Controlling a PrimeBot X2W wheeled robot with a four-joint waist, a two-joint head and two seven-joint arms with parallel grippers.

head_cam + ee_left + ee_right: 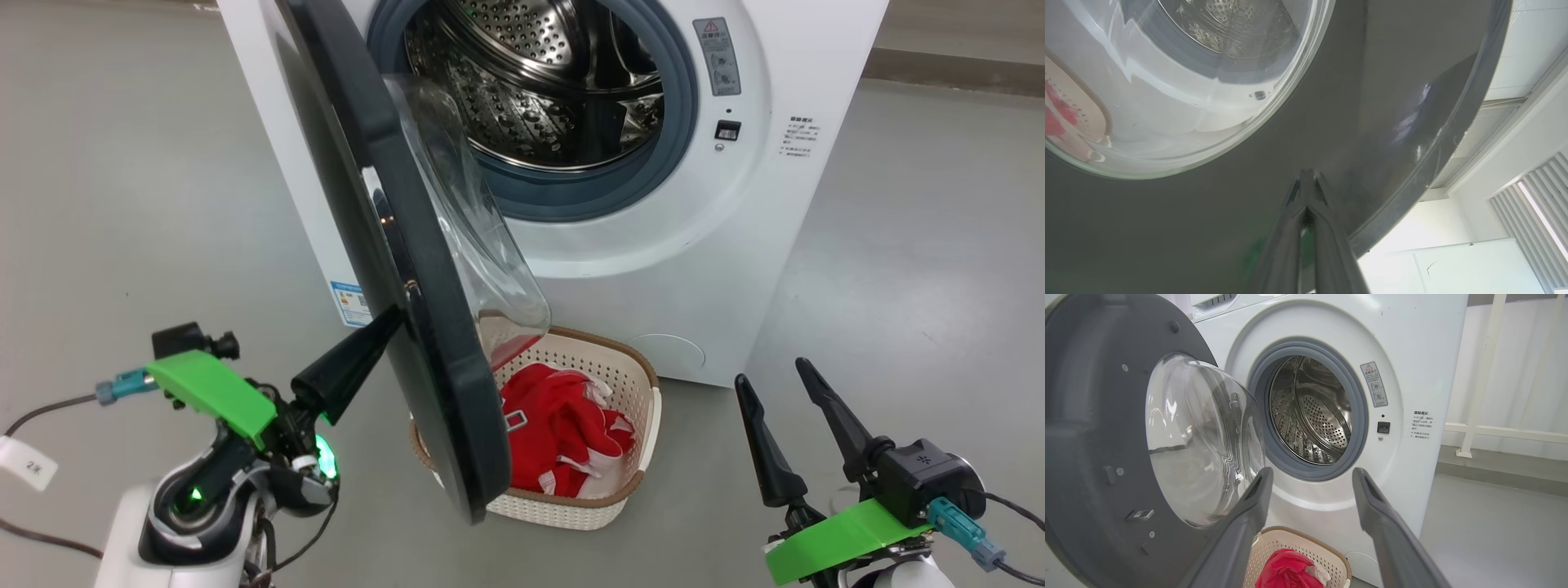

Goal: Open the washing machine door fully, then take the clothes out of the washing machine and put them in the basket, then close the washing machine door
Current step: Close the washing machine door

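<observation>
Left gripper (392, 317), pinched together, meets the door (441, 384); right gripper (770, 369) gapes. Clothes (555, 425) fill the basket (571, 510); closing likely needs a push.

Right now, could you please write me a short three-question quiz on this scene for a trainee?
1. True or false: the bright red fabric clothes lie in the cream perforated plastic basket.
2. Fill in: the jaws of the right gripper stand ____.
3. The shut left gripper touches: A the round black-rimmed glass door; B the basket; C the clothes.
Key: 1 true; 2 open; 3 A.
</observation>
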